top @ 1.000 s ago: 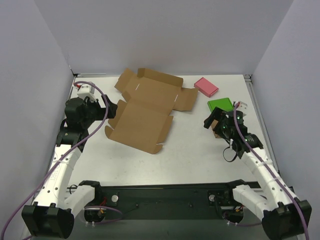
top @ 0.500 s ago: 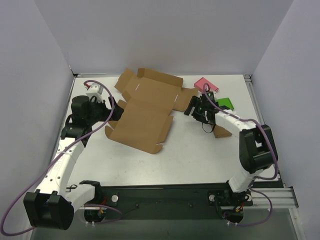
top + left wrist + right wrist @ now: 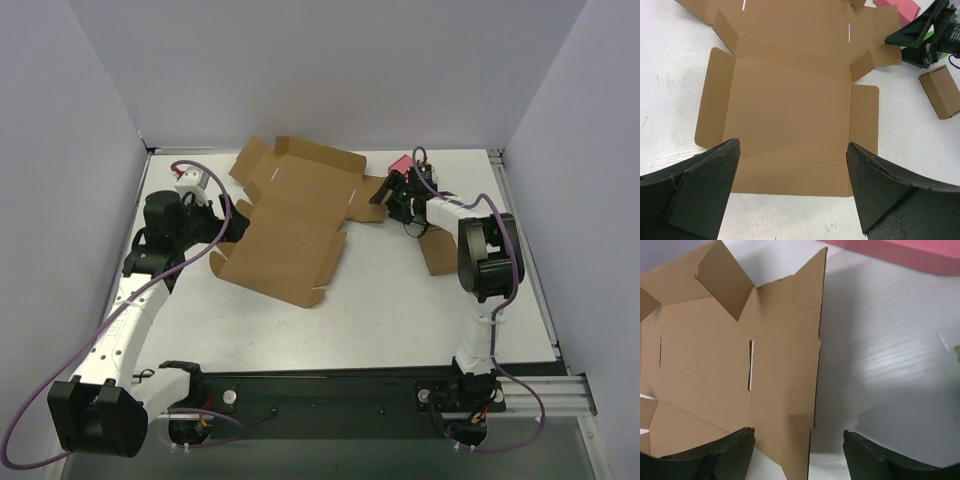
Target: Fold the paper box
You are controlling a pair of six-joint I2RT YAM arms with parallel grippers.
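Right gripper [image 3: 384,193] swung to paper box [image 3: 290,215] flap, jaws apart, empty; left gripper [image 3: 232,222] spread.

The paper box [image 3: 290,215] is plain, unprinted brown cardboard, and its narrow slits show the white counter [image 3: 400,300] beneath. A small block [image 3: 440,255] on the right is the same brown, and the far block [image 3: 900,252] is pink. The left hand [image 3: 792,145] and right hand [image 3: 797,432] are matte black. The arms [image 3: 125,320] are white with black joints, and the cables [image 3: 196,168] are purple.
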